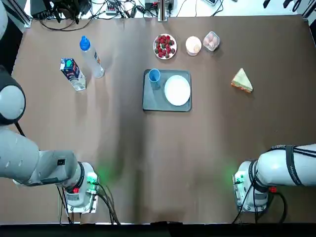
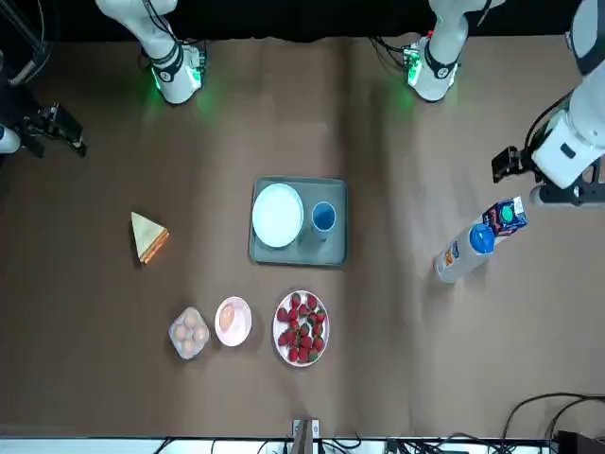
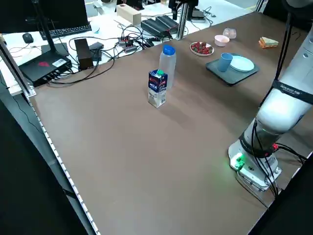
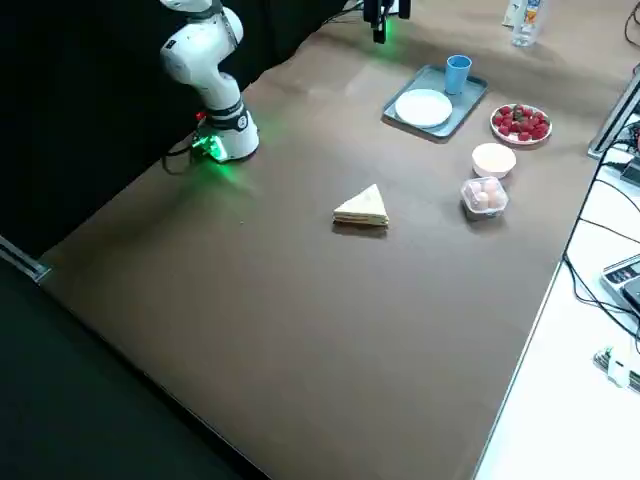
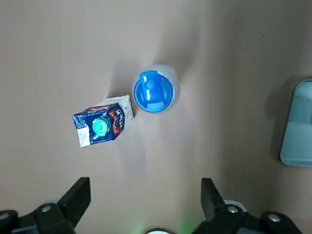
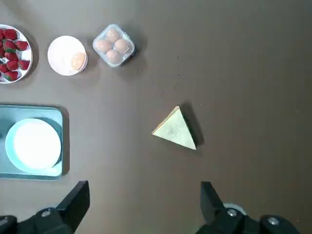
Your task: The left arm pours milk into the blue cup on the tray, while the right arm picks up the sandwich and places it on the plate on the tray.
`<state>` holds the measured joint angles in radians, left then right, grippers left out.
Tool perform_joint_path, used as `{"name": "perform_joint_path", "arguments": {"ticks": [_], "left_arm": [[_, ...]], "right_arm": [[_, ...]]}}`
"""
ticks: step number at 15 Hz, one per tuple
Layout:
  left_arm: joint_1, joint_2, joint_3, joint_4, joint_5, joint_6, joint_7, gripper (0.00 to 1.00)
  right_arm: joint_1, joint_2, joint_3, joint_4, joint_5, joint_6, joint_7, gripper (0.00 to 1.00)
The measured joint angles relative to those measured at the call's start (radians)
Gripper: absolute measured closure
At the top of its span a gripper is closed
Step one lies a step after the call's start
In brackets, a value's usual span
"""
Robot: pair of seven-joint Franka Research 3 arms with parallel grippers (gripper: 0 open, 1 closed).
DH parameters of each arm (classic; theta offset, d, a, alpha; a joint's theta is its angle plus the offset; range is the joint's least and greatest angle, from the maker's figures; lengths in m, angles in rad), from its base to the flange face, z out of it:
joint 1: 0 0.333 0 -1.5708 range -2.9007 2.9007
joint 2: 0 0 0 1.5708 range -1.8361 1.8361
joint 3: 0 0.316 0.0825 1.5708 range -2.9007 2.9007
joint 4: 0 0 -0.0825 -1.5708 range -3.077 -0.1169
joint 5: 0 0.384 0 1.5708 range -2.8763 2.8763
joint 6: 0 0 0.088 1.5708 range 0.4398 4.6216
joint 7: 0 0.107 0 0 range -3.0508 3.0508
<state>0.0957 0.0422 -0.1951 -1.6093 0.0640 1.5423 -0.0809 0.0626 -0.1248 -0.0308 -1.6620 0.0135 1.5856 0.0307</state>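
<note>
Top: 1 milk carton [image 1: 73, 74], upright, beside bottle [image 1: 92, 57] | Left wrist: left gripper [image 5: 146, 202] wide, empty; likely pre-grasp, carton next | Right wrist: right gripper [image 6: 145, 204] wide, empty; 1 sandwich [image 6: 175, 129] off tray [image 6: 34, 176], likely needs lowering

Milk carton [image 1: 73, 74] has the blue-capped bottle [image 1: 92, 57] just beside it on the tray side, so that flank is tight; its other flank is bare counter [image 1: 133, 173]. Bare counter between bottle and tray [image 1: 151, 102]. Sandwich [image 1: 242, 81] is open all around. Blue cup [image 1: 154, 78] stands close beside the plate [image 1: 177, 90], little gap.
</note>
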Motion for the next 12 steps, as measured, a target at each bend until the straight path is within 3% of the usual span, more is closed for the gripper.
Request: {"name": "perform_joint_path", "arguments": {"ticks": [4, 12], "left_arm": [[0.088, 0.024, 0.01, 0.008, -0.021, 0.022, 0.209, 0.0], [0.368, 0.07, 0.019, 0.021, -0.192, 0.023, 1.051, 0.0]], "right_arm": [[0.0, 0.0, 0.0, 0.0, 0.0, 0.0, 0.0, 0.0], [0.0, 0.0, 0.0, -0.001, 0.0, 0.0, 0.0, 0.0]]}}
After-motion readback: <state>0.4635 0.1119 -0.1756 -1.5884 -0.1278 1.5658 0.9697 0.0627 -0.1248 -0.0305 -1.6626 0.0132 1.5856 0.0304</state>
